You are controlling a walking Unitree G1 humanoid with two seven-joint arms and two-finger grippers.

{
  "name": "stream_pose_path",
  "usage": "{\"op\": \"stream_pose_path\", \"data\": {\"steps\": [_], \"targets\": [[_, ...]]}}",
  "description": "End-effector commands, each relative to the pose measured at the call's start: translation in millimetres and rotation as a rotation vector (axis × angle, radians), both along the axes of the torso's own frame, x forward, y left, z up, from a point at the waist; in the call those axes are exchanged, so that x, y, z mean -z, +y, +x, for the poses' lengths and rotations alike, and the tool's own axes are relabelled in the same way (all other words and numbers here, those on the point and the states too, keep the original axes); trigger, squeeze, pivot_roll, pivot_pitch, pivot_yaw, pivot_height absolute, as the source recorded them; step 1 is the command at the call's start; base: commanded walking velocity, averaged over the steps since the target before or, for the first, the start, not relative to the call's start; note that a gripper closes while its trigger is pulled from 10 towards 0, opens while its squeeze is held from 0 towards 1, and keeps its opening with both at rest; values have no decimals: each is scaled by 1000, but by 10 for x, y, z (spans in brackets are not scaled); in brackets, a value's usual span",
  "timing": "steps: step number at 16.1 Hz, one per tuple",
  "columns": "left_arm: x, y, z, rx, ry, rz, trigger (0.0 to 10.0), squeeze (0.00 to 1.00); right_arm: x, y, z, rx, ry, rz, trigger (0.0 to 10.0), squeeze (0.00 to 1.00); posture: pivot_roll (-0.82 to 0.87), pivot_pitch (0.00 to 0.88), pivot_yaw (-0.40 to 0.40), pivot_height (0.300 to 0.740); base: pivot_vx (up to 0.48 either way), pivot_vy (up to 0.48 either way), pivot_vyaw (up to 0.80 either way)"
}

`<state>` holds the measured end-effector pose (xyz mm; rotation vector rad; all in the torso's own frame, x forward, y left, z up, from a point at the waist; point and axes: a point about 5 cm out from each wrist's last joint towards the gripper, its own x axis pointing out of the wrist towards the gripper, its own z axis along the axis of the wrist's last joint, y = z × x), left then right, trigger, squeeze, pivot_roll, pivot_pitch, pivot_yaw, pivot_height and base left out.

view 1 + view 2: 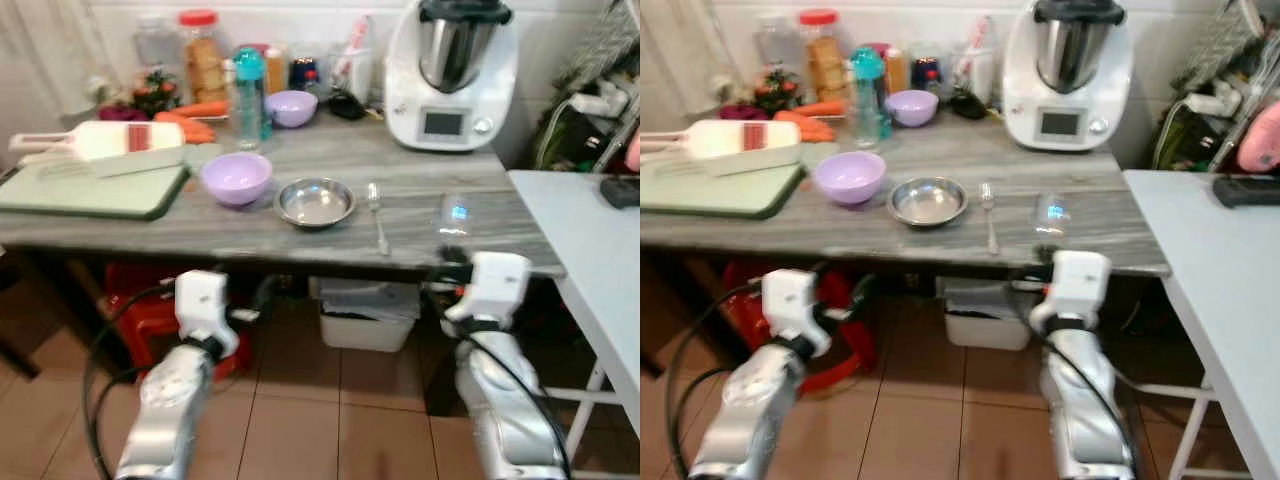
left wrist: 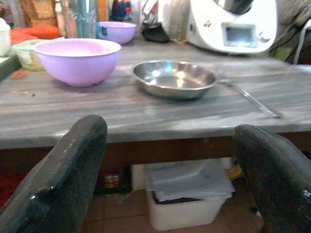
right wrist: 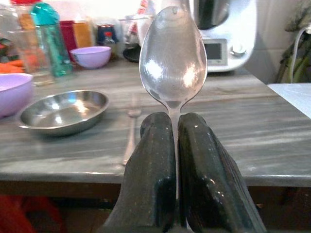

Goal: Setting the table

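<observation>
where pinched, glossy oval spoon (image 3: 173,58)

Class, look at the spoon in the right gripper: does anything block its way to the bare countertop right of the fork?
Nothing visible does. The right gripper holds the spoon upright before the countertop edge; the fork and steel bowl lie further left.

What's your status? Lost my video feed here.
Right pincer shut on spoon, at counter edge. Left pincer open, empty. Fork beside steel bowl. Nothing in the way.
</observation>
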<state>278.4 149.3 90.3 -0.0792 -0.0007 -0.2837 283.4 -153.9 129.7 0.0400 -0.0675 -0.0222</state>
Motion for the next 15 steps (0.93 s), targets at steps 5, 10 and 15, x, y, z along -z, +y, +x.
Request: {"op": "stream_pose_path", "data": {"steps": [5,10,15], "targets": [[-49,-97,14,33,-20,5,10000,0,-33,-107,26,43,-8,6,10000,0,36,0,5,740,297,0,-195],[-56,-114,15,39,-22,7,10000,0,-32,-84,27,26,-12,-1,10000,0,37,0,7,740,299,0,0],[-61,-101,23,38,-21,11,10000,0,-27,-75,23,22,-15,-5,10000,0,39,0,12,740,299,0,0]]}}
